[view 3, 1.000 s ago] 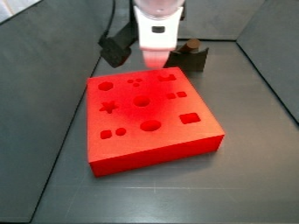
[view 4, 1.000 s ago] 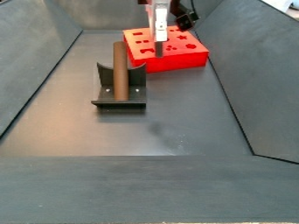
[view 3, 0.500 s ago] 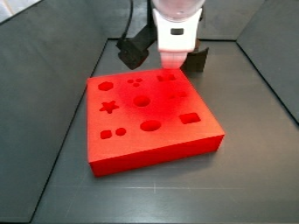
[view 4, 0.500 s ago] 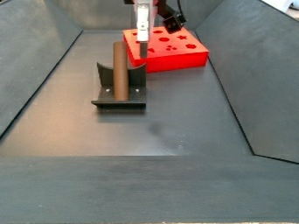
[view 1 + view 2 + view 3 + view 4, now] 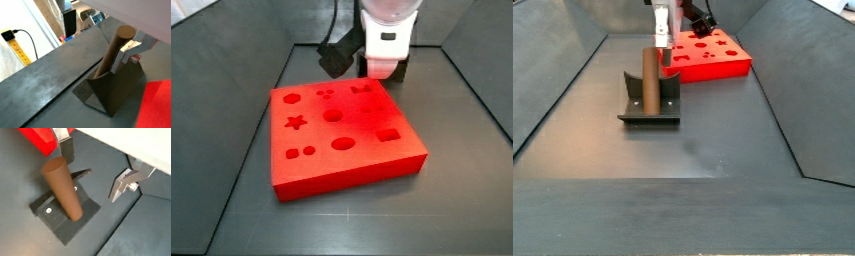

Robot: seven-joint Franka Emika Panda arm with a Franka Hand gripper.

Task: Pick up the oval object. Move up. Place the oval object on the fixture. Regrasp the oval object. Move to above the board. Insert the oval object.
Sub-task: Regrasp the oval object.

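The oval object [image 5: 65,189] — a brown rod-like peg — stands leaning in the fixture [image 5: 63,214], lower end down in the dark bracket, rounded top free. In a wrist view the jaws [image 5: 93,165] are spread wide: one silver finger [image 5: 65,147] sits just behind the peg's top, the other finger [image 5: 125,183] is well off to the side. The peg's top lies outside the gap between them, nearer the first plate; no contact can be made out. Nothing is gripped.

In a wrist view the peg [image 5: 115,52] rises along the fixture's upright [image 5: 115,92], and a finger [image 5: 128,51] appears just beside its top. Whether plate and peg touch — cannot tell.

In a side view the jaws [image 5: 660,50] hang just to the right of the peg's top [image 5: 647,76], with the fixture [image 5: 648,101] on the dark desk [image 5: 700,150] below and the red board [image 5: 704,57] behind the jaws. In a side view the gripper body [image 5: 385,40] hangs beyond the board's far edge [image 5: 341,125] and hides the peg; only a dark bit of the fixture [image 5: 401,71] shows beside it.
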